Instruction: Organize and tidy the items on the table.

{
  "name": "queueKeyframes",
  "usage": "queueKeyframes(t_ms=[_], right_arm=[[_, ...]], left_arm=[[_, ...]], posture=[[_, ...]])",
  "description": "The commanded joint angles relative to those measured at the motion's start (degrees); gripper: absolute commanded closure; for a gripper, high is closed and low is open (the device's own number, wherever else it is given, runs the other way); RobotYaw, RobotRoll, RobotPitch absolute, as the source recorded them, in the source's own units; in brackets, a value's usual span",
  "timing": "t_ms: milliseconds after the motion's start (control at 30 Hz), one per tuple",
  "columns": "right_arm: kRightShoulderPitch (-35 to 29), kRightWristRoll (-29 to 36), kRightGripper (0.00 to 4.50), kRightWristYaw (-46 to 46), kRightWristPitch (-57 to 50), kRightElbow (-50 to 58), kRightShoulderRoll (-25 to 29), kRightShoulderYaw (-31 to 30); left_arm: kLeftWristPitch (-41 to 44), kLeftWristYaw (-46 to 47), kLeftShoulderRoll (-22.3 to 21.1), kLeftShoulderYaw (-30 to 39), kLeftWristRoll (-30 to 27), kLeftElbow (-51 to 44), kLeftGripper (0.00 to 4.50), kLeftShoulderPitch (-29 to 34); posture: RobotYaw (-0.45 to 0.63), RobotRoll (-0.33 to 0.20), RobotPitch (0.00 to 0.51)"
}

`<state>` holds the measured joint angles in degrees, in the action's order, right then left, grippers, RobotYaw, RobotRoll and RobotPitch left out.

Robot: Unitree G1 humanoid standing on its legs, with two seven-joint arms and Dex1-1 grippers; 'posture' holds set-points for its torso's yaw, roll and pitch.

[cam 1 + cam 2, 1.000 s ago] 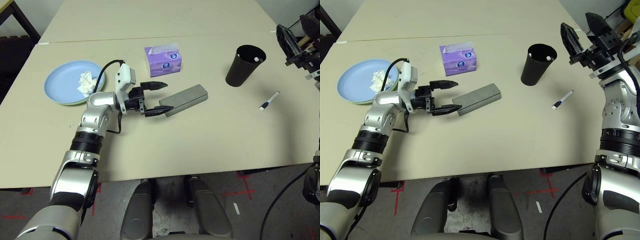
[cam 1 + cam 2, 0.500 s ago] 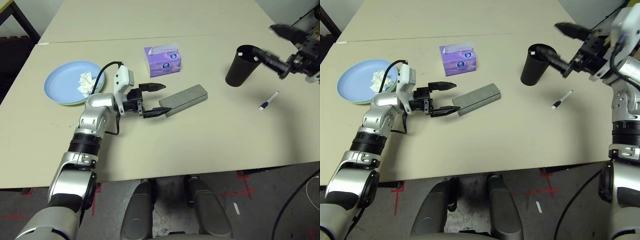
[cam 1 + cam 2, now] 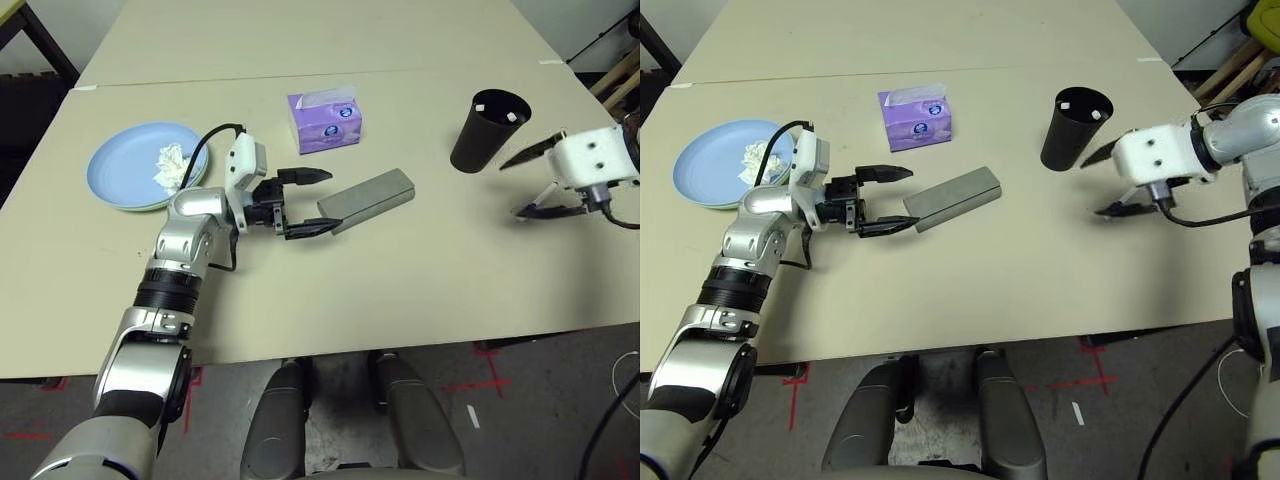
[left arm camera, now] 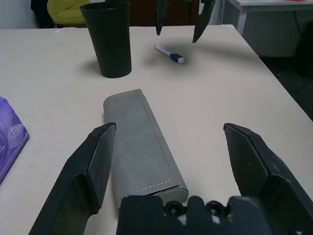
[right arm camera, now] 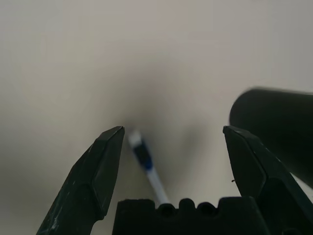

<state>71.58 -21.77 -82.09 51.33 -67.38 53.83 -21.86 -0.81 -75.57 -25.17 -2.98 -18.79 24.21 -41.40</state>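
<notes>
The pale beige surface [image 3: 300, 300] is flat and matte, with a thin seam crossing its far part. On it lie a stack of plates [image 3: 122, 168] at the left, a purple tissue box [image 3: 330, 130], a grey glasses case [image 3: 370, 202] set slantwise nearer the robot, an upright black cup [image 3: 484, 142] towards the right, and a marker [image 4: 168, 54] near the cup.

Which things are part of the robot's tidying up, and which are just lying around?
For the tidying, most likely:
- light blue plate
- white crumpled tissue, on the plate
- grey glasses case
- marker, under the open right gripper

Probably just there:
- purple tissue box
- tall black cup
</notes>
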Motion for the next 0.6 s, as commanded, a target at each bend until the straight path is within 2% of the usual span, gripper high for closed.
queueKeyframes(t_ms=[33,433,600], right_arm=[[1.71,-5.57,0.04,4.99,2.24,-2.84,-0.77,-3.17],[4.18,-16.55,0.04,13.64,5.4,-5.65,0.4,-9.98],[4.95,-18.06,0.04,14.02,6.31,-6.59,-0.27,-11.24]], left_arm=[[-0.64,0.78,-0.14,-0.69,0.89,-1.69,0.0,1.6],[1.45,1.09,-0.58,-0.67,-0.02,-4.39,0.0,2.69],[1.65,1.15,-0.58,-0.63,-0.02,-4.27,0.0,2.43]], posture=[[0.08,0.0,0.233],[0.08,0.0,0.24],[0.08,0.0,0.24]])
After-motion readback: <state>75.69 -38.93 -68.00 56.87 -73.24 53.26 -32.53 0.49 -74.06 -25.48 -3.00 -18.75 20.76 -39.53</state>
